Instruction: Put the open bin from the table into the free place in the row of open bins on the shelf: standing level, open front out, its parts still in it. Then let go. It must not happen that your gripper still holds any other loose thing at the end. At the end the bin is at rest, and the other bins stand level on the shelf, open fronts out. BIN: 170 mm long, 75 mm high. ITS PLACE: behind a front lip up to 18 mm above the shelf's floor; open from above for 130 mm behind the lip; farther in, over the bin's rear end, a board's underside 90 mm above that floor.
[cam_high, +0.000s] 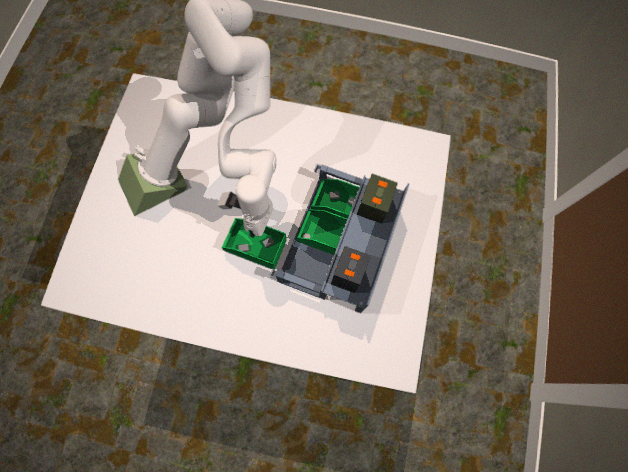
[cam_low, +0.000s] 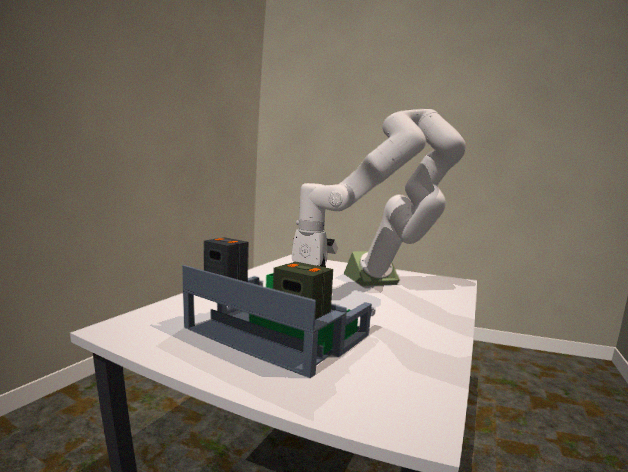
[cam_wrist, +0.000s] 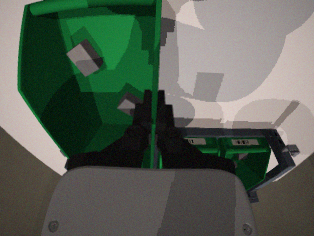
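The green open bin (cam_high: 247, 258) (cam_low: 269, 280) (cam_wrist: 31, 75) is in front of the shelf's free place (cam_high: 307, 264), its long side pointing toward the shelf. Its open front faces away from the shelf. Two grey parts (cam_high: 244, 247) (cam_wrist: 85, 57) lie in it. My gripper (cam_high: 252, 233) (cam_wrist: 153, 101) is shut on the bin's side wall. In the exterior view the fingertips are hidden behind the shelf and a case. The bin looks roughly level; its exact height above the table is hard to tell. Two green bins, the middle one (cam_high: 320, 230) and the far one (cam_high: 324, 188), stand in the row, fronts out.
The grey shelf (cam_high: 368, 234) (cam_low: 243, 294) has a board over the row's rear. A dark case (cam_high: 350, 268) (cam_low: 225, 259) stands on it behind the free place, an olive case (cam_high: 378, 196) (cam_low: 303, 287) near the other end. A side rail (cam_high: 302, 285) bounds the free place.
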